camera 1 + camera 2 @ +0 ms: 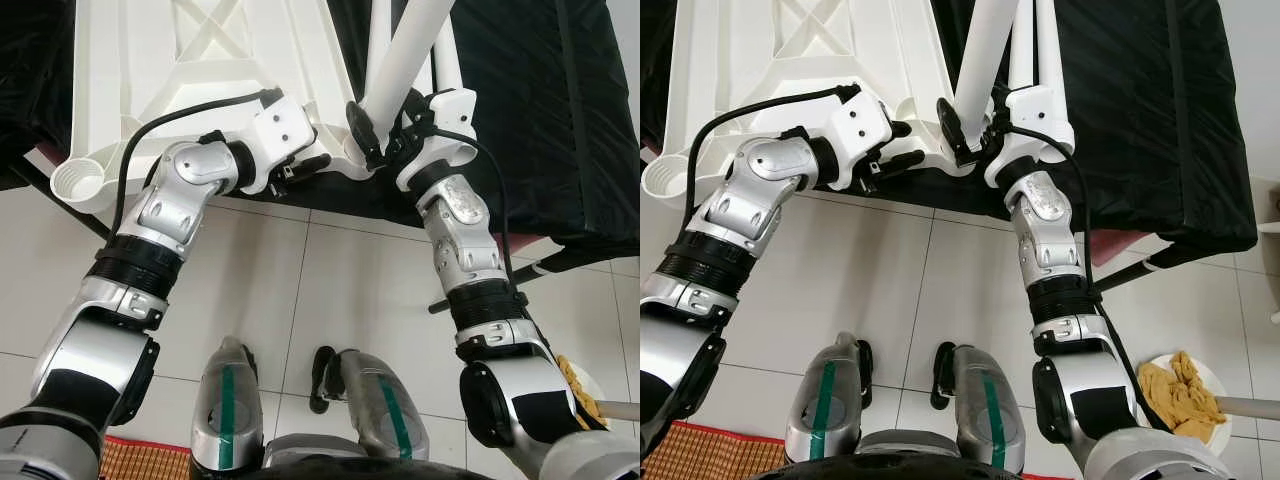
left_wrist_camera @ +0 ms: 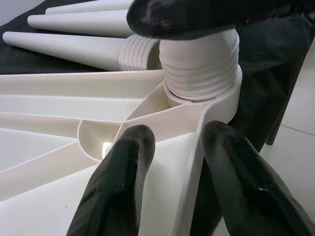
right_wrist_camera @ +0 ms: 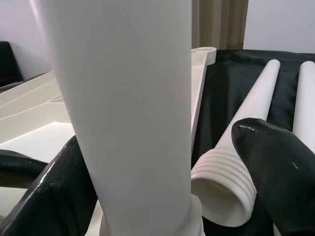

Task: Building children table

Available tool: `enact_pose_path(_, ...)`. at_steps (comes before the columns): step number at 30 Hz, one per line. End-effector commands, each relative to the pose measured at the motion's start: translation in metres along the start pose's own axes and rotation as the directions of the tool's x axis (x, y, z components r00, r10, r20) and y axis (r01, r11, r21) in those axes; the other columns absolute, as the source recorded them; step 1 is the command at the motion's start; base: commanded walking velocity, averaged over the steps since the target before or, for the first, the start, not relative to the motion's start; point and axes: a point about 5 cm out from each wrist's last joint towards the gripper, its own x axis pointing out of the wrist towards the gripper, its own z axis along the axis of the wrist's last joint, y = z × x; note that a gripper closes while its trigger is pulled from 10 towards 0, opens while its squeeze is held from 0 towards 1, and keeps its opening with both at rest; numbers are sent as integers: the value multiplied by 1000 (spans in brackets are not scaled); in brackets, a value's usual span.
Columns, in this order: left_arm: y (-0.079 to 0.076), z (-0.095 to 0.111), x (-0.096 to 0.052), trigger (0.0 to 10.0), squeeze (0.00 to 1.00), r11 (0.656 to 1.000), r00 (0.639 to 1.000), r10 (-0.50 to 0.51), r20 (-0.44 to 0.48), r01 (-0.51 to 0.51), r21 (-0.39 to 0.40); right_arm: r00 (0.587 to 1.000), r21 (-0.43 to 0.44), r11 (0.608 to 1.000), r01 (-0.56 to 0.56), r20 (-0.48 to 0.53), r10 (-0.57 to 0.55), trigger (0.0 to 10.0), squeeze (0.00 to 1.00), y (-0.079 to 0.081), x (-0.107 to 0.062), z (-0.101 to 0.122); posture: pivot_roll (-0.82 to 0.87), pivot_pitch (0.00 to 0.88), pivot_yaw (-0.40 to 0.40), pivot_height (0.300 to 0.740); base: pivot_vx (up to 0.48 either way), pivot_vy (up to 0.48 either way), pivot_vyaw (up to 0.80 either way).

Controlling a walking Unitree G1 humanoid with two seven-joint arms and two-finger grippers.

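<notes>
The white plastic table top [image 1: 200, 60] lies upside down on a black-covered surface. A white table leg [image 1: 400, 60] stands tilted in its near corner socket, its ribbed end [image 2: 197, 73] seated in the socket. My right gripper [image 1: 372, 135] is open around this leg just above the socket, a finger [image 3: 54, 196] on each side. My left gripper [image 1: 305, 165] straddles the table top's rim [image 2: 194, 162] beside that socket, open. Loose white legs [image 3: 256, 113] lie on the black cloth behind.
An empty corner socket [image 1: 80, 180] sticks out at the table top's left. The black cloth [image 1: 1140, 120] hangs over the stand's edge. A plate with a yellow cloth [image 1: 1180, 390] sits on the tiled floor at right, and a red mat [image 1: 150, 460] at bottom left.
</notes>
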Motion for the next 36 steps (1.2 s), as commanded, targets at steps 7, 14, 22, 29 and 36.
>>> enact_pose_path(7,-13,-9,7,10000,0,995,991,-97,-90,98,8,997,-18,997,-72,-4,72,10000,0,-8,-3,9,28,102,-66,740,0,0,0)
enact_pose_path(14,-9,-21,11,10000,0,998,981,-70,-183,68,-20,995,-23,994,-103,-8,103,10000,0,-8,-6,11,24,103,-63,740,0,0,0)
enact_pose_path(22,-1,-28,12,2706,0,999,971,-25,-238,13,-52,992,-23,992,-122,-18,122,10000,0,-7,-8,10,20,94,-61,740,0,0,0)
enact_pose_path(29,2,-23,12,0,0,998,979,-23,-203,11,-62,985,-17,986,-168,-43,167,10000,0,-4,-13,6,22,86,-59,740,0,0,0)
enact_pose_path(36,0,-22,11,10000,0,998,978,-51,-203,43,-45,980,-33,982,-188,-64,186,10000,0,-8,-16,4,22,85,-56,740,0,0,0)
